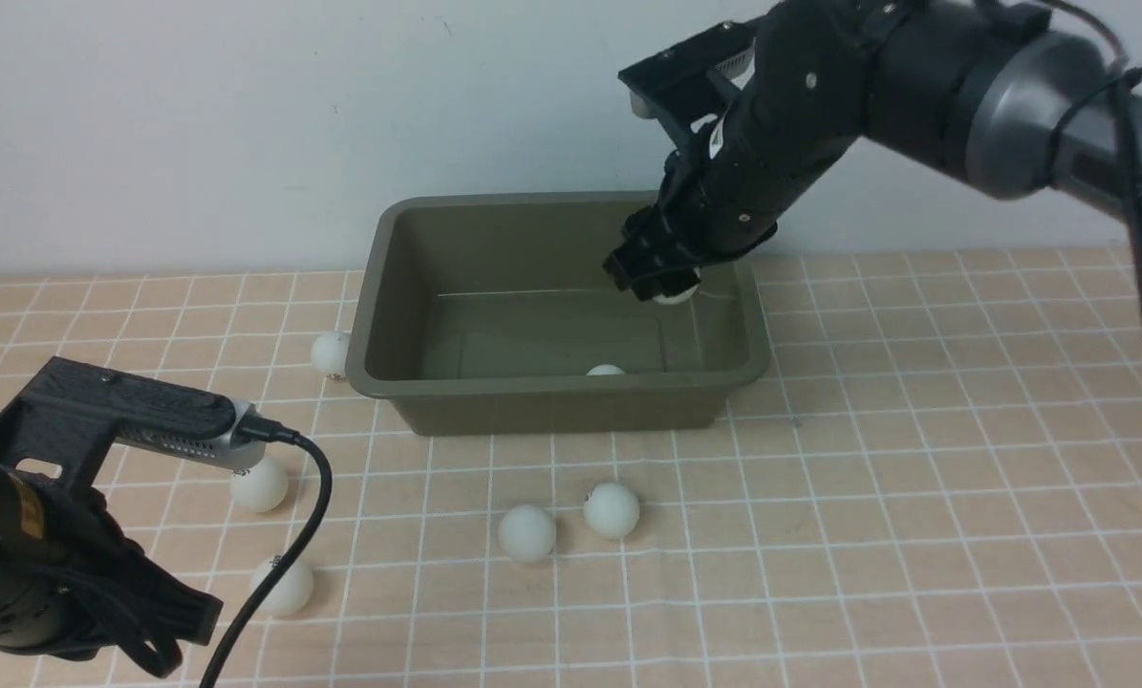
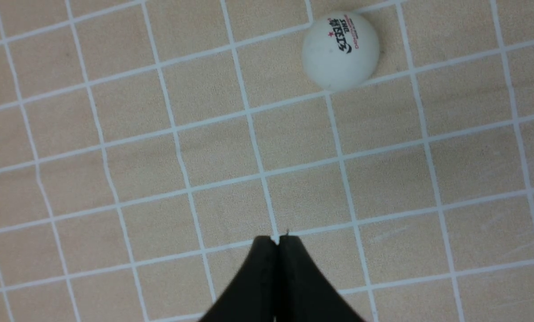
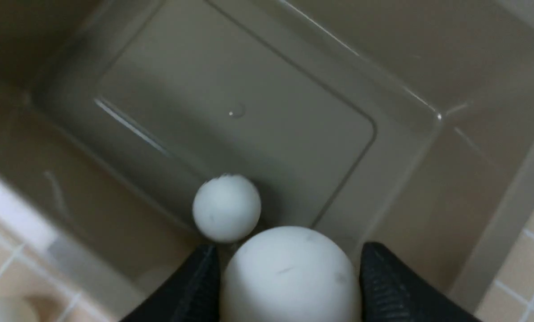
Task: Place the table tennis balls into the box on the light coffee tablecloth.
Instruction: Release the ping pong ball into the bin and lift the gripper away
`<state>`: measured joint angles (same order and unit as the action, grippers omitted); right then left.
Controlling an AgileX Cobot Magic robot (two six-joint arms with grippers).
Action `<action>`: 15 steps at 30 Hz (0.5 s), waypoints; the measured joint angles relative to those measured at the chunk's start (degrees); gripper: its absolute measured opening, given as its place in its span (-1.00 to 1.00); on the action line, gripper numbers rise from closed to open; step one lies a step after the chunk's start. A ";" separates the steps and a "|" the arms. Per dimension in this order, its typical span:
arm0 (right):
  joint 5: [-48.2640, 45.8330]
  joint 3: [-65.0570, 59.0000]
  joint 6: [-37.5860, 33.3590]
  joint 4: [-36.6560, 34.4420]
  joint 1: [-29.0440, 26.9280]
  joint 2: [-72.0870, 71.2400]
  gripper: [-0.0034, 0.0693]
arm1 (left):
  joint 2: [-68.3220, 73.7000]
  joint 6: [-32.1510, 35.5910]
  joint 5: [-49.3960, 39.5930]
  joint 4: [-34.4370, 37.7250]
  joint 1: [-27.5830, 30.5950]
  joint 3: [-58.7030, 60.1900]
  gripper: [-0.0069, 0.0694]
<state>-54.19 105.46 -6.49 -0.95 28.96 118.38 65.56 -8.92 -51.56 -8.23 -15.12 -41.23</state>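
Here, the right gripper [image 1: 664,287] reaches down into the box [image 1: 551,390] near its far right corner. Its two black fingers [image 3: 191,290] are parted only as wide as the held ball [image 3: 289,277], which they pinch from either side. A second ball [image 1: 606,370] lies on the box floor against the near wall.

The olive-green box stands on the tablecloth [image 1: 915,478], a peach-tan cloth ruled in thin white squares. The cloth lies flat and runs back to a plain pale wall [image 1: 198,115].

Outside the box, a side ball [image 1: 330,354] touches its left end. A front ball [image 1: 612,509] and its neighbour [image 1: 527,532] sit close together before the near wall. A left ball [image 1: 260,484] and a nearest ball [image 1: 284,585] lie beside a black cable.

The left gripper [image 2: 275,243] hangs low over the cloth at the near left, its jaws pressed together and holding nothing. A logo ball [image 2: 340,50] lies apart from its tips.
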 joint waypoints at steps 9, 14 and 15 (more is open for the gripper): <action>2.77 0.00 0.00 0.38 0.00 6.03 0.17 | 0.00 0.00 0.00 0.00 0.00 0.00 -1.00; 3.92 0.00 0.00 0.95 0.00 6.10 0.32 | 0.00 0.00 0.00 0.00 0.00 0.00 -1.00; 3.91 0.00 0.00 0.95 0.00 6.10 0.33 | 0.00 0.00 0.00 0.00 0.00 0.00 -1.00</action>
<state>-50.27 105.46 -6.49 0.00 28.96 124.48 65.56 -8.92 -51.56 -8.23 -15.12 -41.23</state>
